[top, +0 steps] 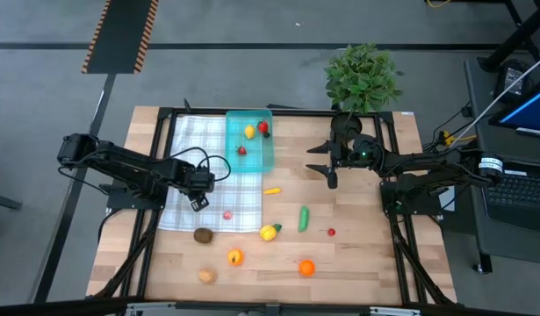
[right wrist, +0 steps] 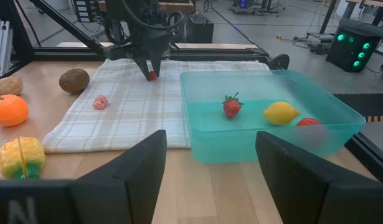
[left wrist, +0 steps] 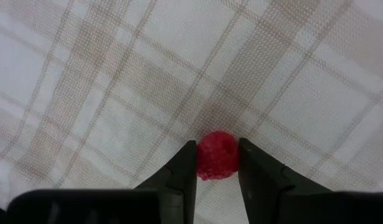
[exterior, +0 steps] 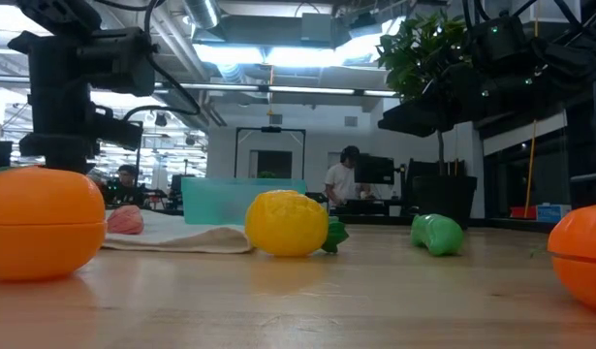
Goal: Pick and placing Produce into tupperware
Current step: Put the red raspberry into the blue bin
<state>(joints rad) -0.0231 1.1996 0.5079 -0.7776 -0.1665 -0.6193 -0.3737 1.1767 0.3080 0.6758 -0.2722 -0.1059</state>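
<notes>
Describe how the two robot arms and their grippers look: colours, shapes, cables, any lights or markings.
Both arms are black, built of jointed tubular links. The left arm carries loose black cables looping near its wrist, and the left gripper ends in two dark, tapered fingers. The right arm has a white band near its base and small green lights near its wrist. The right gripper has two broad, flat black fingers.

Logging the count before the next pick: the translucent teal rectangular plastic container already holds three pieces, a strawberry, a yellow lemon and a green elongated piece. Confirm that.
Not quite. The translucent teal rectangular plastic container holds the strawberry, the yellow lemon and a red piece, as the right wrist view shows. The green elongated piece lies on the wooden table.
</notes>
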